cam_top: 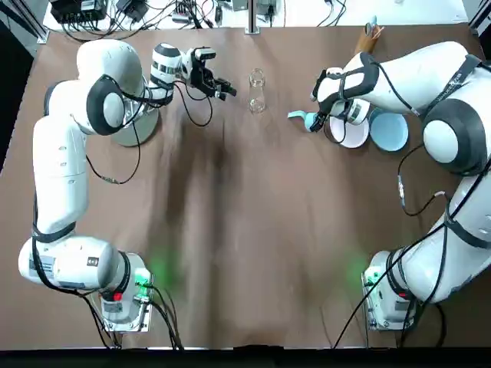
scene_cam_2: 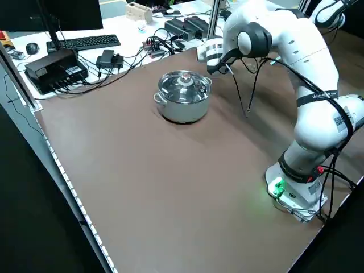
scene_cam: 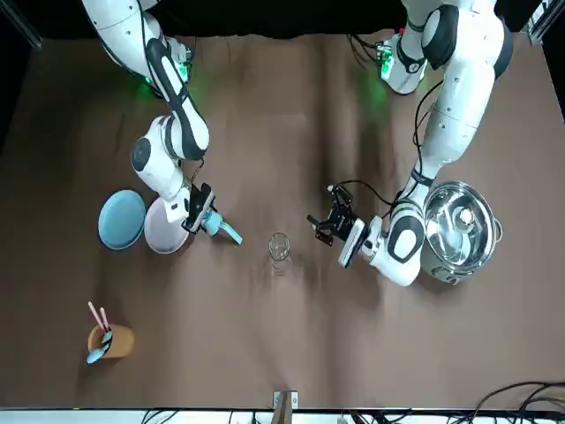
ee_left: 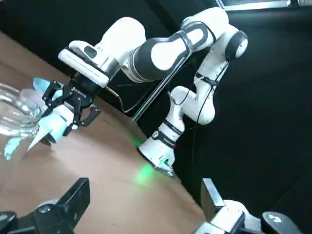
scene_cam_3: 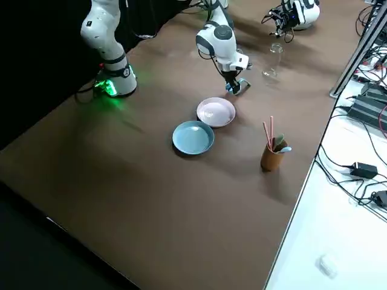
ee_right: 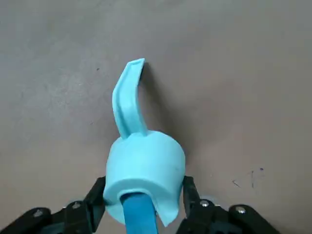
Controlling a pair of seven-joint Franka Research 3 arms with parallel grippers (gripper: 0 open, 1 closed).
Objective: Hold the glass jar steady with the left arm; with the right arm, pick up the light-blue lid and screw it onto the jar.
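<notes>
The clear glass jar [cam_top: 257,90] stands upright and uncapped near the table's far edge, also visible in the front view [scene_cam: 280,247]. My left gripper [cam_top: 224,88] hovers just to its left, fingers open and apart from the glass; in the left wrist view the jar [ee_left: 14,114] lies off to the side, not between the fingers [ee_left: 73,200]. To the jar's right, my right gripper [cam_top: 313,121] is shut on the light-blue lid [ee_right: 144,170], a round cap with a curved tab [ee_right: 127,97], low over the table.
A pink plate [cam_top: 349,132] and a light-blue plate [cam_top: 389,130] lie right of the right gripper. A steel pot with a lid [scene_cam: 457,230] sits beside the left arm. An orange cup with utensils [scene_cam: 110,338] stands at the far right corner.
</notes>
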